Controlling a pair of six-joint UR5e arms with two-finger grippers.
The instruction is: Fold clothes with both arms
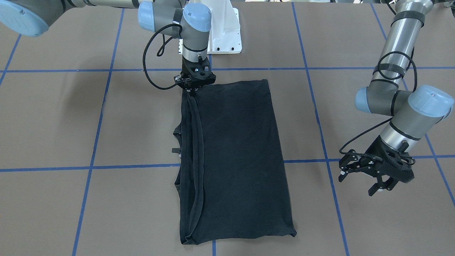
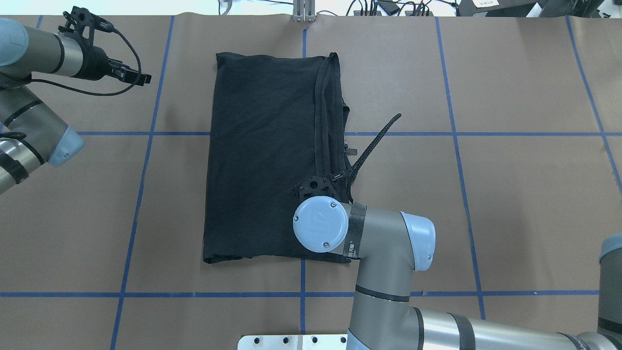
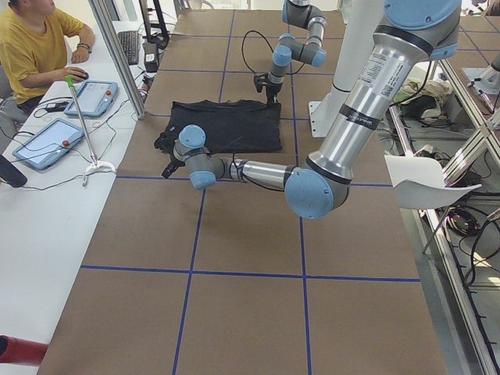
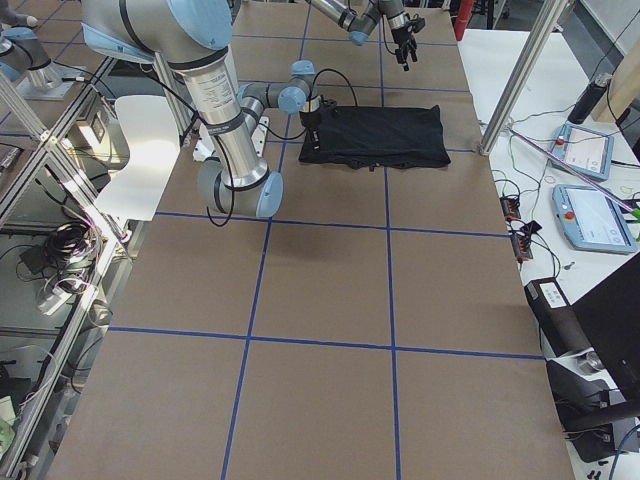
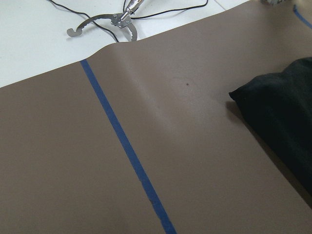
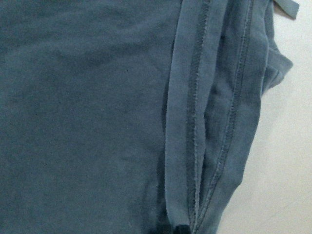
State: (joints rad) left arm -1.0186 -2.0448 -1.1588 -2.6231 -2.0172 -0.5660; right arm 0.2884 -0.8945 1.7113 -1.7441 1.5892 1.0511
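Observation:
The clothes are one black T-shirt (image 1: 238,153) folded into a long rectangle on the brown table, with doubled hems running along its side (image 2: 323,121). My right gripper (image 1: 191,91) stands straight down over the shirt's corner nearest the robot base, shut on the hem. The right wrist view shows that hem (image 6: 192,122) close up. In the overhead view the wrist cap (image 2: 320,224) hides the fingers. My left gripper (image 1: 356,185) hangs open and holds nothing, well off to the side of the shirt's far end. The left wrist view catches only a shirt corner (image 5: 287,107).
Blue tape lines (image 1: 103,106) grid the brown table cover. The white pedestal base (image 1: 224,35) sits behind the shirt. A person (image 3: 31,47) sits at a side desk with tablets (image 3: 47,141) beyond an aluminium post (image 3: 117,55). A white chair (image 3: 430,183) stands behind the robot.

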